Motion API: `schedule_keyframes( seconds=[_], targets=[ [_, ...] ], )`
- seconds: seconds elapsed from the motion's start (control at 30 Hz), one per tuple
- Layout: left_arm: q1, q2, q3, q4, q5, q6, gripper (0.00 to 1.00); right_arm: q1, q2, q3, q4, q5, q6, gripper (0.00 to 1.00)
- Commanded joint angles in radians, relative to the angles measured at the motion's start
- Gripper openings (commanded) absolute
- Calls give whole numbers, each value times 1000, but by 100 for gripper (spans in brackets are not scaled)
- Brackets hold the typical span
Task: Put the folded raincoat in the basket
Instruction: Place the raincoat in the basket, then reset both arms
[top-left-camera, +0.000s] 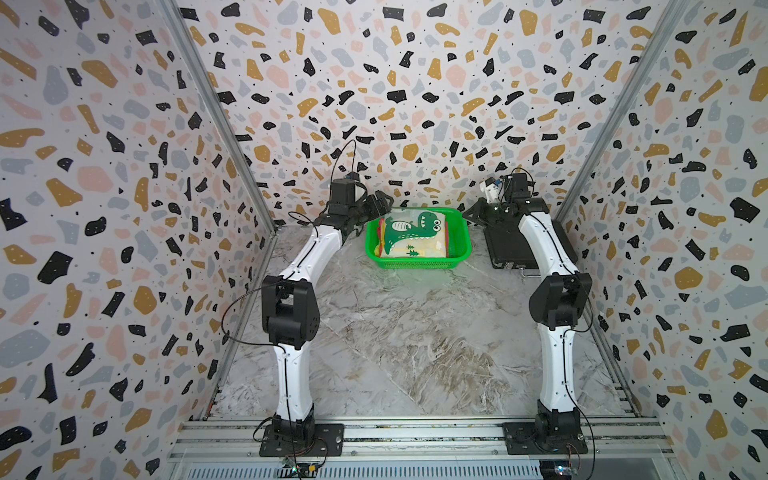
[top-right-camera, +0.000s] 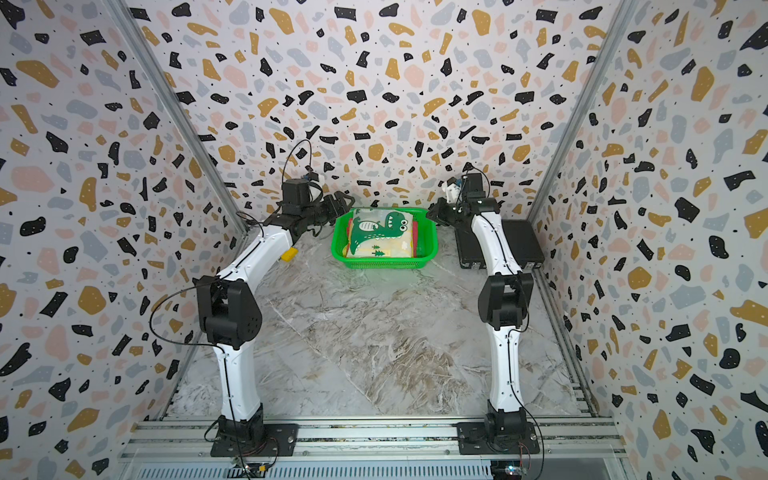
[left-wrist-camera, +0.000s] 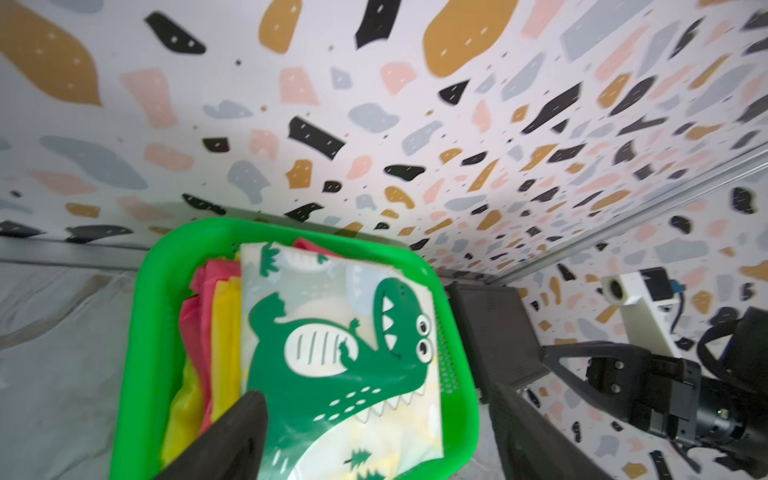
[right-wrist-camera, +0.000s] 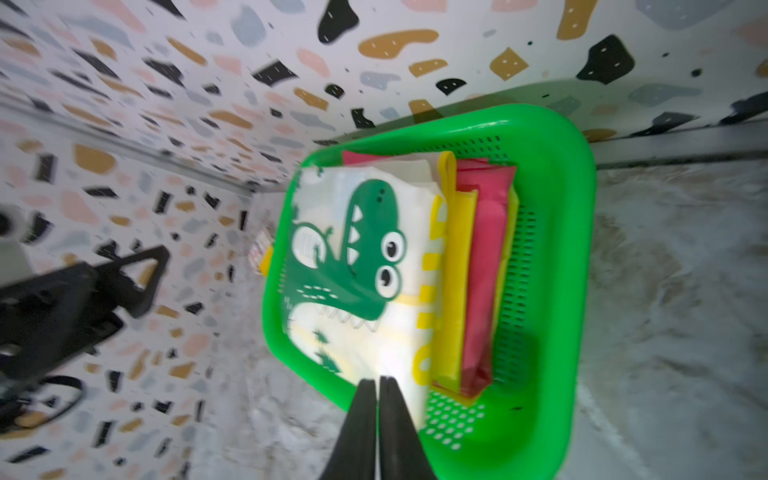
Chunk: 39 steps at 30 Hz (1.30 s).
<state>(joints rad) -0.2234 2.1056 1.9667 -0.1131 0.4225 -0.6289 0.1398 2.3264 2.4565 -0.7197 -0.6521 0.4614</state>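
Now we are looking down at the folded raincoat (top-left-camera: 411, 235), its green dinosaur print facing up. It is lying inside the basket (top-left-camera: 417, 262), which is sitting at the far end of the marbled table (top-left-camera: 415, 332), close to the back wall. In both top views the raincoat (top-right-camera: 380, 235) is filling most of the basket (top-right-camera: 384, 262).

In the right wrist view it is resting on a yellow folded piece (right-wrist-camera: 455, 270) and a red folded piece (right-wrist-camera: 486, 257), both showing along one side of it.

We are holding our left gripper (top-left-camera: 376, 204) by the basket's far left corner, its jaws standing wide apart and gripping nothing. In the left wrist view one finger (left-wrist-camera: 241, 432) is showing in front of the raincoat's edge.

We are holding our right gripper (right-wrist-camera: 378, 380) by the basket's far right corner, its fingers pressed together with nothing between them.

A black briefcase (top-left-camera: 507, 245) is lying flat just to the right of the basket, under our right arm. A small yellow object (top-right-camera: 289, 254) is lying on the table under our left arm.
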Motion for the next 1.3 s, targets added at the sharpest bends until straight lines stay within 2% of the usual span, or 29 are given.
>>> schedule_keyframes(
  seconds=[0.0,0.13,0.27,0.67,0.87,0.9,1.1,1.17,1.27],
  targets=[
    [-2,72,-2,167,86,-145,83,37,-13,-28,64,-22,19,3],
    [-18,161,-6,274,111,-258,82,84,33,-24,125,-22,44,3],
    [-36,229,17,306,113,-287,82,101,110,17,137,-6,59,4],
    [-42,337,61,255,113,-223,82,100,296,81,125,34,56,4],
    [-40,363,71,222,120,-215,82,93,328,82,110,46,51,2],
    [-40,363,73,212,119,-182,82,91,325,81,110,46,51,3],
    [-38,311,40,141,107,-126,82,77,270,81,111,31,41,12],
    [-37,284,25,137,111,-120,87,75,241,81,105,18,30,18],
    [-37,234,36,95,108,-90,98,73,182,77,70,10,-4,38]
  ],
)
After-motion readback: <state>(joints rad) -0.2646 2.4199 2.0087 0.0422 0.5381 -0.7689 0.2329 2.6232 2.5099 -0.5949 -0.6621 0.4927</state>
